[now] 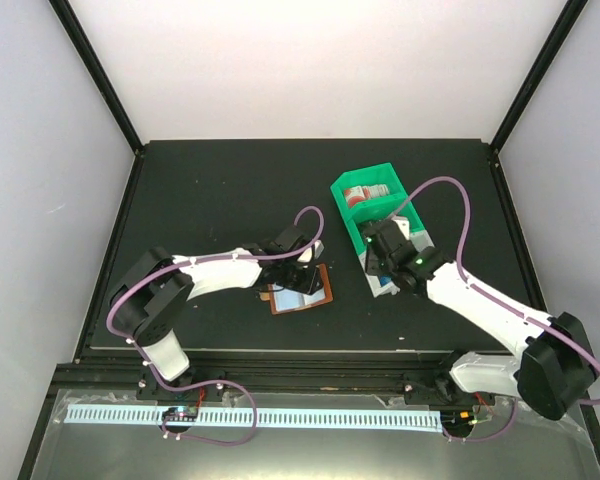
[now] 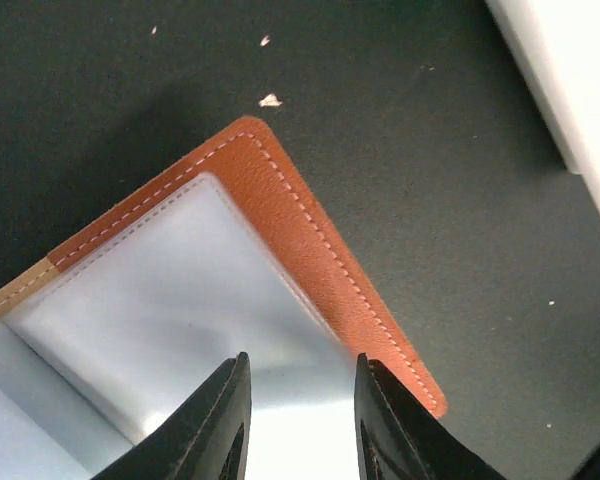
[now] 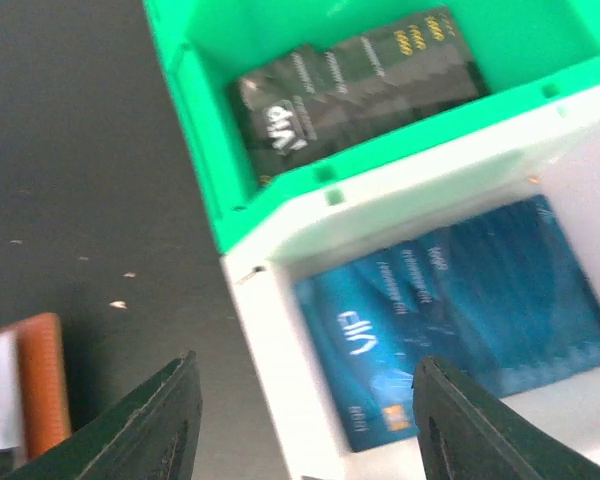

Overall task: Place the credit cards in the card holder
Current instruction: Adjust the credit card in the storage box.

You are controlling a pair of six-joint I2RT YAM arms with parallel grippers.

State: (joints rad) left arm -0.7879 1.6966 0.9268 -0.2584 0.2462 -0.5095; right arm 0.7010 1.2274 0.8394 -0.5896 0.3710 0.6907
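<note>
My right gripper [image 3: 305, 385], spread wide, hung just over the blue credit cards [image 3: 460, 290] in the tray's [image 3: 280, 230] white compartment, their long axis crossing my jaws' gap, while my left gripper [image 2: 300, 400], slightly parted, hovered over the open card holder [image 2: 320, 260].

Orange-brown card holder [image 2: 320, 260] with pale stitching; green-and-white tray [image 3: 200, 130]; blue card [image 3: 450, 310], black card [image 3: 360, 80].

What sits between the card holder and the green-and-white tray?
Nothing but bare black table with a few pale specks, between card holder and tray. Right wrist view shows it; top view agrees.
</note>
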